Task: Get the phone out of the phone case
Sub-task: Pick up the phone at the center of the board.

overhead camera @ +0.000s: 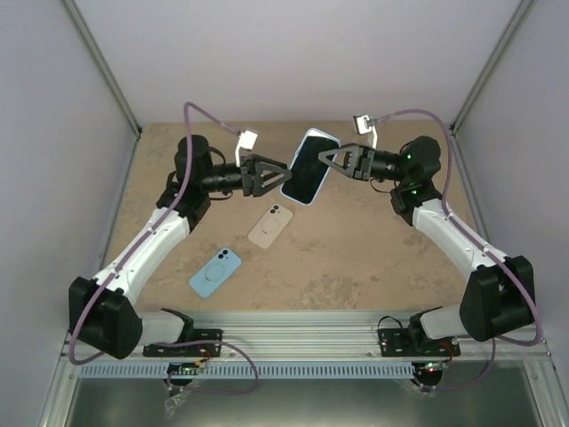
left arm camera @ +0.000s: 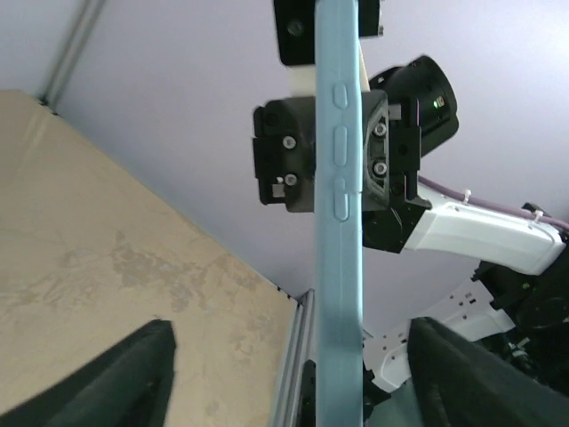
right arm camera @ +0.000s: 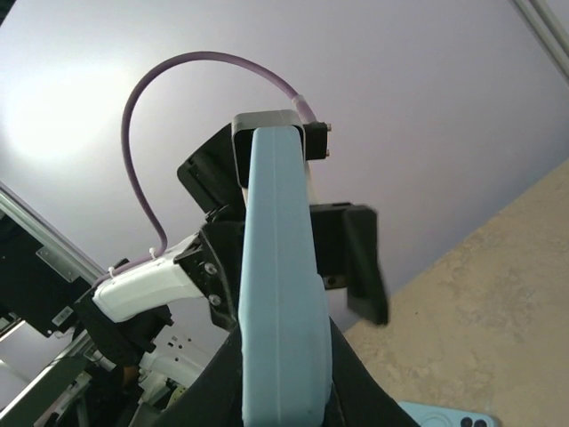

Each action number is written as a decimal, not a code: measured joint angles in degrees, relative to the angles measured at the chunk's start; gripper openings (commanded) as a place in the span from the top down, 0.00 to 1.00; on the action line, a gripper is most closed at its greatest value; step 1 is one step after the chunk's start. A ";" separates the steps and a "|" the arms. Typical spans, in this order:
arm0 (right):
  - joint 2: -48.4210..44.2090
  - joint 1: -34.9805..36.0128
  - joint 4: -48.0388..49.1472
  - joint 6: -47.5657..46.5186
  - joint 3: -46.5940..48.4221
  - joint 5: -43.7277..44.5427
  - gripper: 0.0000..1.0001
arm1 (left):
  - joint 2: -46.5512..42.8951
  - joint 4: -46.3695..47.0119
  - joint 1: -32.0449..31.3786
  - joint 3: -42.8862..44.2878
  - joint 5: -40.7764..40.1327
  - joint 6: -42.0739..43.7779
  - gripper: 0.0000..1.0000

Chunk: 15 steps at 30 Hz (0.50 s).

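While looking from above: phone [overhead camera: 307, 173] in blue case [overhead camera: 318, 133] raised over table [overhead camera: 373, 258], between left gripper [overhead camera: 283, 171] and right gripper [overhead camera: 322, 158] | left wrist: fingers [left arm camera: 133, 374] spread wide, released, clear of case edge [left arm camera: 340, 267] | right wrist: clenched on cased phone, fingers [right arm camera: 209, 391] pressing both faces.

beige phone [overhead camera: 270, 224] — lying flat | blue phone [overhead camera: 215, 272] — near it, apart

Beige stone-look table [overhead camera: 373, 258], pale lilac walls [overhead camera: 311, 53].

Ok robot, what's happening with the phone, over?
Left tool open around phone. Right tool shut on phone, mid-air, case on. Nothing in the way.
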 measured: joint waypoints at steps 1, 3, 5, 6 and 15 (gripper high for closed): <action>0.00 -0.11 0.09 0.02 0.00 -0.31 1.00 | -0.61 -0.02 0.87 -0.39 0.15 0.11 0.17; 0.00 -0.50 0.44 0.22 0.00 -0.87 0.99 | -2.14 -0.46 2.75 -1.27 1.14 0.94 0.17; 0.00 -0.98 1.36 0.83 0.00 -1.42 0.99 | -3.50 -1.68 3.72 -1.57 2.75 2.78 0.19; 0.00 -1.25 2.10 1.33 0.00 -1.64 0.99 | -4.20 -2.64 3.87 -1.64 3.67 4.09 0.21; 0.00 -2.01 8.26 4.55 0.00 -3.93 0.99 | -8.66 -14.14 3.93 -2.08 7.23 17.84 0.41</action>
